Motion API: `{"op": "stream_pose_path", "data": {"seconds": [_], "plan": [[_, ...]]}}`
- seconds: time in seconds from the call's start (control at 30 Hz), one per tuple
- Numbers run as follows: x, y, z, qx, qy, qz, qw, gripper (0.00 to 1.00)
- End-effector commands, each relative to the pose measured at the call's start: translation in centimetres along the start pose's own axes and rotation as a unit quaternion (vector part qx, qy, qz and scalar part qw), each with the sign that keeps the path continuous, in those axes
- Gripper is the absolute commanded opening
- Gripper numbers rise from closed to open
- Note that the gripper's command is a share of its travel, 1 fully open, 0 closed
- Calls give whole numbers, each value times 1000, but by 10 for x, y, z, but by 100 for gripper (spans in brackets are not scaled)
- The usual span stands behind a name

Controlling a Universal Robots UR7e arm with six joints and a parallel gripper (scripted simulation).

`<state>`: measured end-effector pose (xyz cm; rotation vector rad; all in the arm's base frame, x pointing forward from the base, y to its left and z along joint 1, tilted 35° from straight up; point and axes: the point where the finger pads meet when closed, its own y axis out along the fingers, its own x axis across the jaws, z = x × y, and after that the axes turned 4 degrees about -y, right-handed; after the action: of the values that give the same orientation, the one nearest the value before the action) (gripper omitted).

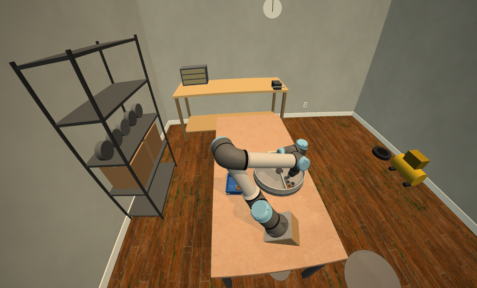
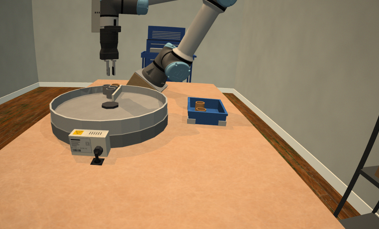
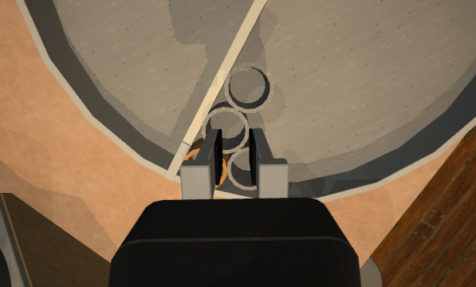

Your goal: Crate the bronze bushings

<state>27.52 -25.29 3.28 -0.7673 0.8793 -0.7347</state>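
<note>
My gripper (image 1: 288,176) (image 2: 110,72) (image 3: 235,145) is partly open and empty, high above the near-base side of the turning table (image 2: 139,126) (image 3: 341,80). One bronze bushing (image 1: 289,186) (image 2: 115,84) (image 3: 223,174) stands there by the rim, partly hidden by the left finger in the wrist view. Three steel bushings stand close around it: one farthest inward (image 2: 110,93) (image 3: 249,109), one in the middle (image 3: 206,127) and one by the rim (image 3: 230,171). Two bronze bushings (image 2: 199,105) (image 2: 201,111) are in the blue crate (image 2: 207,118) (image 1: 230,181).
A pale divider bar (image 2: 116,93) (image 3: 214,89) runs beside the bushings, close to the bronze one. A dark hub (image 2: 110,105) sits at the turning table's centre. The raised rim surrounds the group. A white labelled box (image 2: 89,142) stands against the turning table's outer side.
</note>
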Motion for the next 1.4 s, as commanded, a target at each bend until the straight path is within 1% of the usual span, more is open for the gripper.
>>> {"op": "stream_pose_path", "data": {"seconds": [0.0,0.07,0.23,0.63,0.8,1.2,1.37], "plan": [[1,0,-1,0,-1,-1,1000,45],[1,0,-1,0,-1,-1,1000,45],[2,14,-1,0,-1,-1,1000,45],[2,14,-1,0,-1,-1,1000,45],[3,29,-2,-1,-2,-2,1000,45],[3,29,-2,-1,-2,-2,1000,45],[4,43,-2,-1,-3,-2,1000,45]]}}
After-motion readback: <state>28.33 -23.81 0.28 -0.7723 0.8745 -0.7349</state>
